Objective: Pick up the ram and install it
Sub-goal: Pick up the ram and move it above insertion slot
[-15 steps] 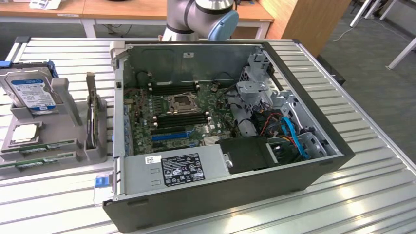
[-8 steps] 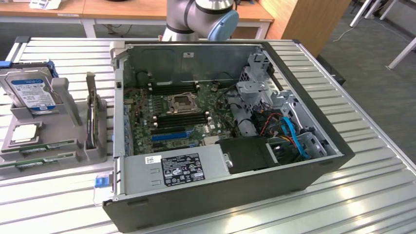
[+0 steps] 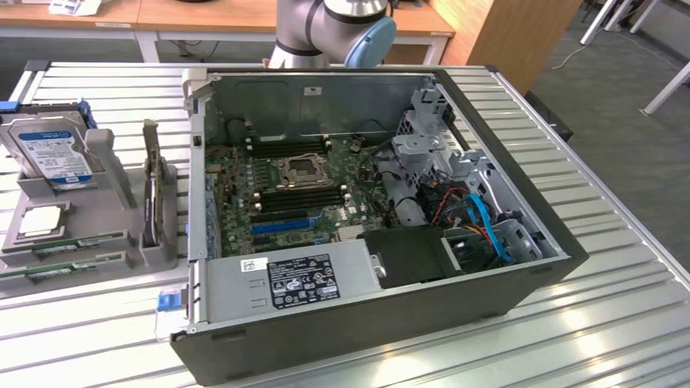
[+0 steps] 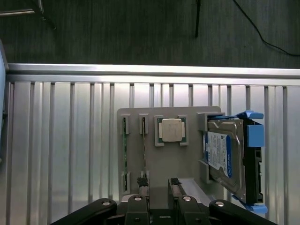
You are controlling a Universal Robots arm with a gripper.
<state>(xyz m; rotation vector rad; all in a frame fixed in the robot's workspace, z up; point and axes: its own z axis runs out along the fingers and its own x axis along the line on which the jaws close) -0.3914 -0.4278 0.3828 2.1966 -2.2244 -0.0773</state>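
Note:
Two ram sticks stand on edge in slots of a grey holder [image 4: 154,164]. In the wrist view they show as thin green strips, one ram stick [image 4: 125,150] towards the holder's edge and the other ram stick [image 4: 144,150] beside the processor chip. The exterior view has them as green strips [image 3: 76,242] at the holder's near end. My gripper [image 4: 158,186] hangs above the holder, open and holding nothing. One black fingertip [image 4: 142,183] lies over the end of the second stick. The empty black memory slots [image 3: 286,146] sit on the motherboard inside the open computer case [image 3: 518,279].
The holder also carries a silver processor chip [image 4: 170,130] and a blue-labelled hard drive [image 4: 225,154] in a blue bracket. Everything rests on a slatted metal table [image 4: 61,140] whose edge runs beyond the holder. My arm's base [image 3: 323,32] stands behind the case.

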